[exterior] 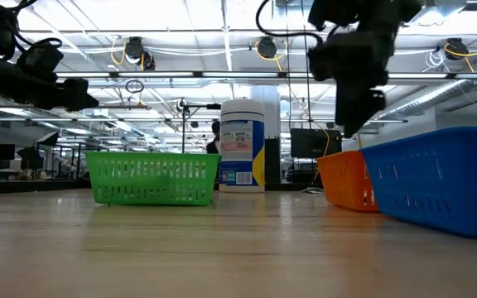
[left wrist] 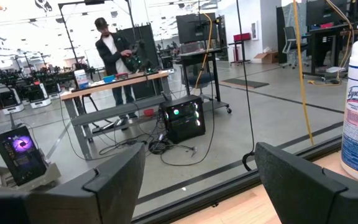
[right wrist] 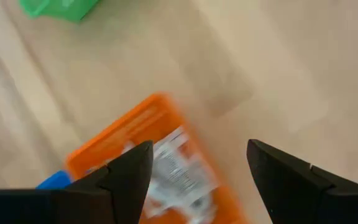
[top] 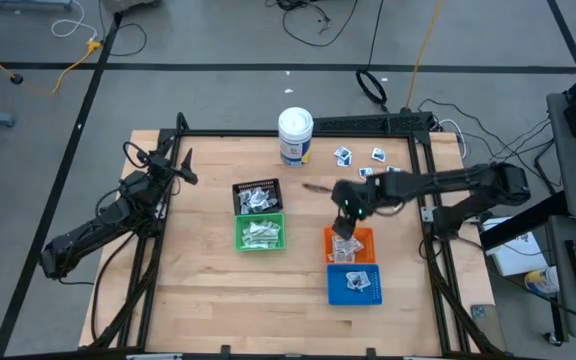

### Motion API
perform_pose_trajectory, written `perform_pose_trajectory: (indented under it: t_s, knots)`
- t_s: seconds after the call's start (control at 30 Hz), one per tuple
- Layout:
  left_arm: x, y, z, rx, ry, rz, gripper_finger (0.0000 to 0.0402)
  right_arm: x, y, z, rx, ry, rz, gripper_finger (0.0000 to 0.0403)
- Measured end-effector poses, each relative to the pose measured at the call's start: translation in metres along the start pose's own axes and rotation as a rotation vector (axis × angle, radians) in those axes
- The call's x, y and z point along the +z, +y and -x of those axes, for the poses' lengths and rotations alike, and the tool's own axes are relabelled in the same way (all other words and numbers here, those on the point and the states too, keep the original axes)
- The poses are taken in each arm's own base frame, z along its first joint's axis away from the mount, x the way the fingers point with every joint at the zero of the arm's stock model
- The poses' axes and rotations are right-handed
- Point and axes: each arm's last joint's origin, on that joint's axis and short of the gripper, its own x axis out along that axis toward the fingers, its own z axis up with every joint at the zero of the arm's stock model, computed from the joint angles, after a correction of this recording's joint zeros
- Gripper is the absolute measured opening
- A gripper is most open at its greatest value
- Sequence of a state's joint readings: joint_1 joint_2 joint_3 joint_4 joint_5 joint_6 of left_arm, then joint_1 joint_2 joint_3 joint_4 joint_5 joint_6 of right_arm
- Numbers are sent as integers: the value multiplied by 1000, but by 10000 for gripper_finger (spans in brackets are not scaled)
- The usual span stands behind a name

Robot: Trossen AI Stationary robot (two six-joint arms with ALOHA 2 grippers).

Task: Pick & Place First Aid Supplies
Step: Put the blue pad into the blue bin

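Observation:
Loose first aid supplies, small white packets (top: 344, 155) with blue print, lie on the table's far right part. More packets fill the black basket (top: 257, 197), the green basket (top: 261, 232), the orange basket (top: 351, 247) and the blue basket (top: 354, 284). My right gripper (right wrist: 197, 155) hangs open over the orange basket (right wrist: 135, 134), pointing steeply down, with nothing between its fingers; white packets (right wrist: 179, 165) lie in the basket below it. My left gripper (left wrist: 201, 155) waits open and level at the table's far left corner (top: 183, 165).
A white canister (top: 295, 137) with a blue-yellow label stands at the far edge, behind the baskets. A black frame rail (top: 298, 130) runs round the table. Bare wood lies near the front edge and left of the green basket (exterior: 151, 175). A person stands in the room beyond.

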State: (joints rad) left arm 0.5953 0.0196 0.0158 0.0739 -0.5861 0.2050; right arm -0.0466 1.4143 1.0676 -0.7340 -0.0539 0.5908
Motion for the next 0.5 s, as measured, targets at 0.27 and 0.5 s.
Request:
perform_pose_trajectory:
  t_s: [0.27,0.5]
  knots:
    - [0,0,0,0,0,0,306,34,-63,8,-89,-75,121,254]
    - [0,0,0,0,0,0,306,49,-121,20,-186,-110,137,254]
